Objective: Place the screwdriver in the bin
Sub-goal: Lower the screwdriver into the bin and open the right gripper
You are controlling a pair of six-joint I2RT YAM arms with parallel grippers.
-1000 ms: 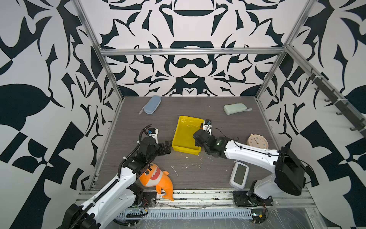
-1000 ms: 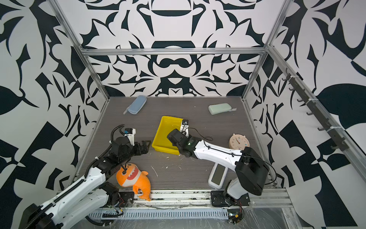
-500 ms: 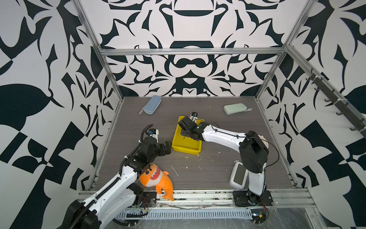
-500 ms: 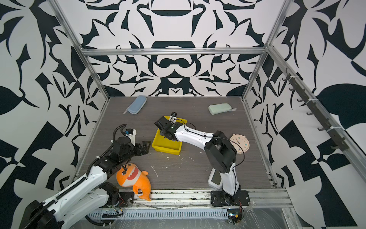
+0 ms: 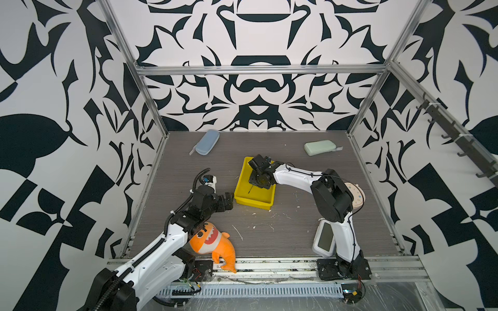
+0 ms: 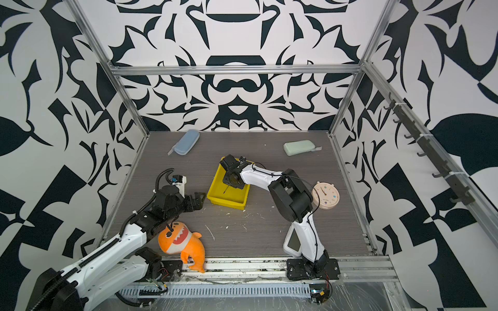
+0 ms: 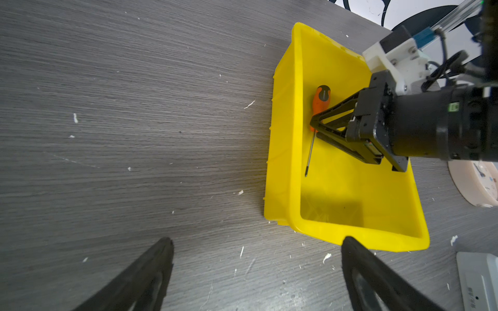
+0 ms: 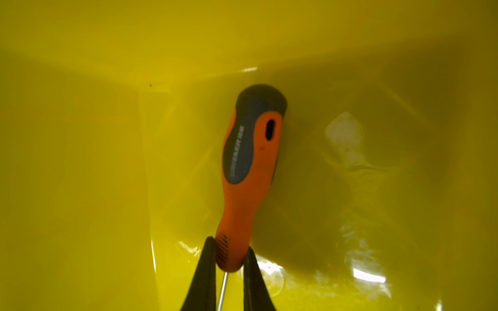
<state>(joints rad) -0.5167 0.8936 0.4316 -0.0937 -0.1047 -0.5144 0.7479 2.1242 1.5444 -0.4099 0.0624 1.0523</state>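
Nearest the robot's base, over the grey wood-grain table (image 7: 134, 107), the left gripper (image 7: 257, 239) hangs wide open and empty, just beside the shallow bright yellow plastic bin (image 7: 283, 148). Farther in, the right gripper (image 7: 313, 124), beside the bin a second ago, now reaches inside it, clamped on the slim orange-handled screwdriver (image 7: 320, 103). Only the release seems left.

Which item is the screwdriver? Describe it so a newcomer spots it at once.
Start at the yellow bin near the middle of the grey table. Inside it, the right gripper is shut on the screwdriver. It is the only slim tool there: orange handle, dark end cap, thin metal shaft.
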